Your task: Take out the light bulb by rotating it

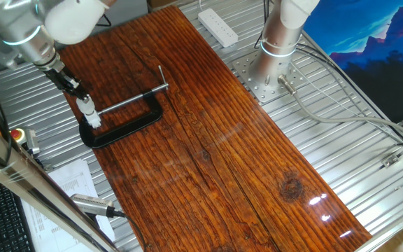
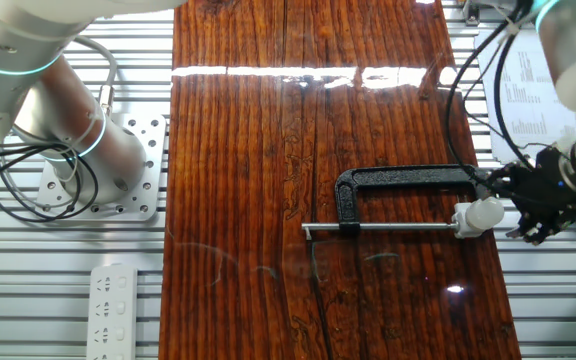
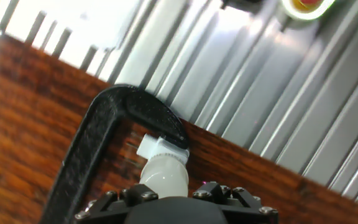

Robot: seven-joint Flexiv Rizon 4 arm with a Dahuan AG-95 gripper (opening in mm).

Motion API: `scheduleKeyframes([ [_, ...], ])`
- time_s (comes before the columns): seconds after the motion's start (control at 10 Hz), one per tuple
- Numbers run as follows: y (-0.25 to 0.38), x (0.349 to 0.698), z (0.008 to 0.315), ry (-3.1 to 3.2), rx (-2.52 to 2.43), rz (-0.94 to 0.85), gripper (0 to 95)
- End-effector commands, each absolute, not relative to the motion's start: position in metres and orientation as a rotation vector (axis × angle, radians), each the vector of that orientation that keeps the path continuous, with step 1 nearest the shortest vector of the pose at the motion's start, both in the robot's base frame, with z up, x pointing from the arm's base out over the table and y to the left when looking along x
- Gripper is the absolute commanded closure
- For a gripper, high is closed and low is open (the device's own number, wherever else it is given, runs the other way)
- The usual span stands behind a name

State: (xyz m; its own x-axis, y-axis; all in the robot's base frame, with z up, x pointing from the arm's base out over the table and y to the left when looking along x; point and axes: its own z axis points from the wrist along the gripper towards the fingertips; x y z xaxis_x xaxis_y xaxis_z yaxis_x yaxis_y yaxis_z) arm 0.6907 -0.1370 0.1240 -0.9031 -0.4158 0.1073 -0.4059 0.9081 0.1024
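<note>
The light bulb (image 3: pixel 165 176), small and frosted white, sits with its base in a small white socket (image 3: pixel 151 147). The socket is held at the jaw end of a black C-clamp (image 3: pixel 98 134) lying on the wooden board (image 3: pixel 17 118). My gripper (image 3: pixel 169 193) is shut on the bulb's rounded top, with a finger on each side. In one fixed view the gripper (image 1: pixel 80 95) holds the bulb (image 1: pixel 87 106) at the board's left edge, above the clamp (image 1: pixel 128 126). In the other fixed view the bulb (image 2: pixel 485 212) is at the end of the clamp's steel screw rod (image 2: pixel 388 227).
A second arm's base (image 1: pixel 278 42) stands on the metal table to the right of the board. A white power strip (image 1: pixel 217 26) lies at the far end. A red emergency button (image 1: pixel 17 134) and papers (image 1: pixel 72 182) are left of the board. Cables (image 1: pixel 341 115) run on the right.
</note>
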Motion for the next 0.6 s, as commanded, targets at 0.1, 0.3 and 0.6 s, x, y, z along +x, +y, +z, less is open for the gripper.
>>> scheduleKeyframes([
  [0.1, -0.136, 0.691, 0.121, -2.973, 0.484, -0.222, 38.0],
  [0.3, -0.133, 0.690, 0.119, -2.975, 0.480, -0.221, 38.0],
  [0.6, -0.126, 0.685, 0.120, -2.994, 0.335, -0.196, 38.0],
])
